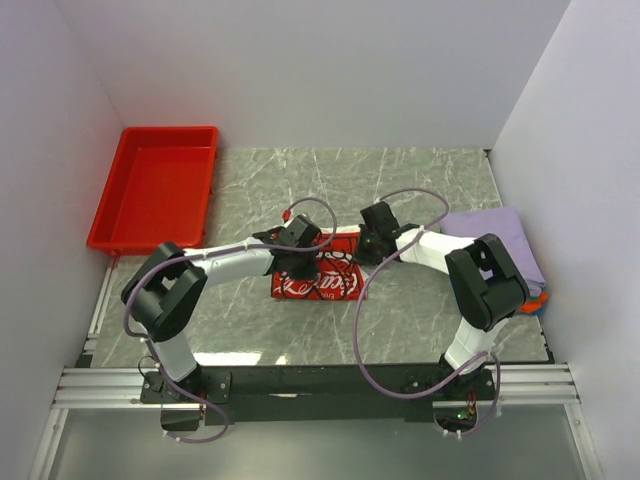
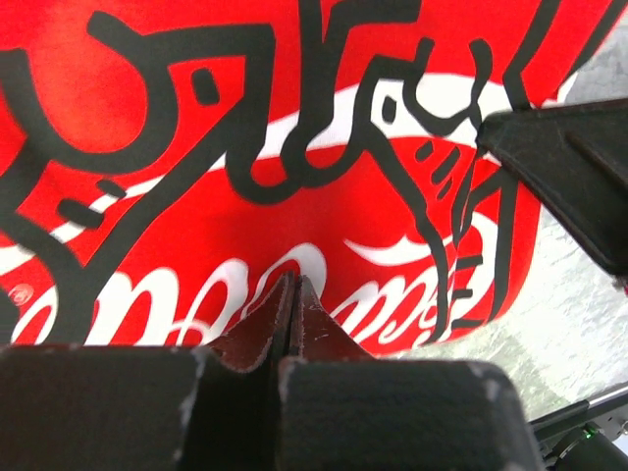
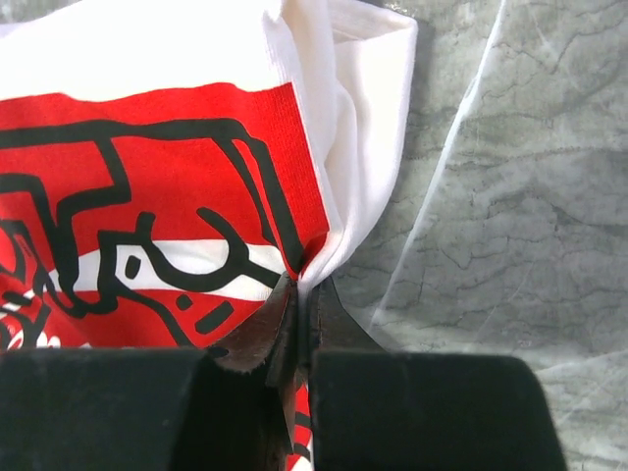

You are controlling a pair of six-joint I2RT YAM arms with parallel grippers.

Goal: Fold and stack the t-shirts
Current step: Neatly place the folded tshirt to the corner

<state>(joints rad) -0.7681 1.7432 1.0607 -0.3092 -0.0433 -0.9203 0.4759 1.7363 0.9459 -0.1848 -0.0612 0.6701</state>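
White tee w/ red print (image 1: 318, 282) lies folded mid-counter (image 1: 420, 190), nearer the near edge, betw. both arms. R gripper (image 3: 299, 306): jaws closed, pinching tee's folded white edge at its R side; cloth puckers at the tips. L gripper (image 2: 291, 299): jaws pressed together, tips down on red print; can't tell if cloth is caught. Lavender tee (image 1: 495, 240) folded at R edge, orange one (image 1: 538, 300) peeking under it. Red tray (image 1: 130, 225) at far-L corner.

The white t-shirt (image 1: 318, 283) on the worktop bears a red print with flowing white script (image 2: 294, 267). From the top view it reads as Coca-Cola. In the left wrist view only fragments of the letters show, crossed by black line drawing.
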